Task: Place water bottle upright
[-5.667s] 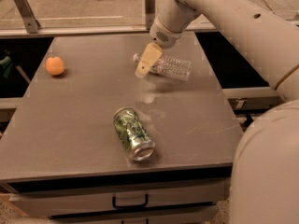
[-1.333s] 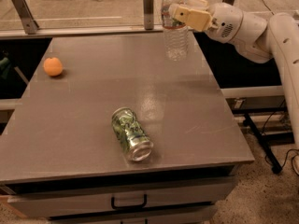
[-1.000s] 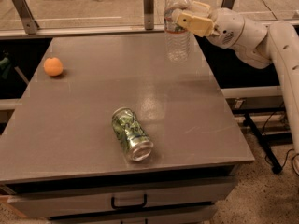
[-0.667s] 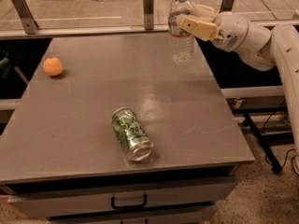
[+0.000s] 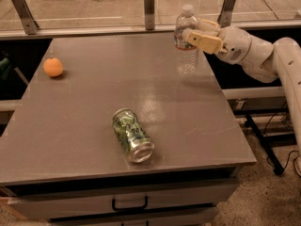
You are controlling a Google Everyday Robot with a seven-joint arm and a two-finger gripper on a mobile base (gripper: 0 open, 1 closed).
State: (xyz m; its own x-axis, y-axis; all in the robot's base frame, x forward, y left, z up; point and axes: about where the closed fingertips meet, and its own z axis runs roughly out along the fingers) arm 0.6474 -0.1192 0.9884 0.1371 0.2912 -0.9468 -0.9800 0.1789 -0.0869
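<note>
Camera view, single entry. Item one: water bottle [image 5: 186, 41], clear ribbed plastic with a white cap, stood upright in the upper right of the frame near the far right corner of the table [image 5: 84, 126]. Its base sat at or just above the grey top, and contact could not be confirmed. Item two: gripper [image 5: 193, 30], tan-fingered, reached in from the right edge of the frame on a white arm [image 5: 251, 55]. Its jaws were drawn in narrowly around the bottle's upper part at label height, one finger across the near side and one behind, and appeared to have hold of it. Item three: green can [image 5: 132, 135], lying on its side at lower centre, well apart from the bottle. Item four: orange ball [image 5: 53, 67], at the left of the frame, well apart from everything else. Hazards, as judged: the grip was high on a light, tall, narrow bottle, so a release before the base was flat on the table could have let it rock and topple. A finger dragging on the label or shoulder as it withdrew to the right could have tipped it likewise. The thin ribbed wall could have sprung back as the jaws opened and nudged the bottle sideways. The spot lay close to the table's right and far edges, so a fallen bottle could have rolled off. The can and ball posed no evident risk at that separation.
</note>
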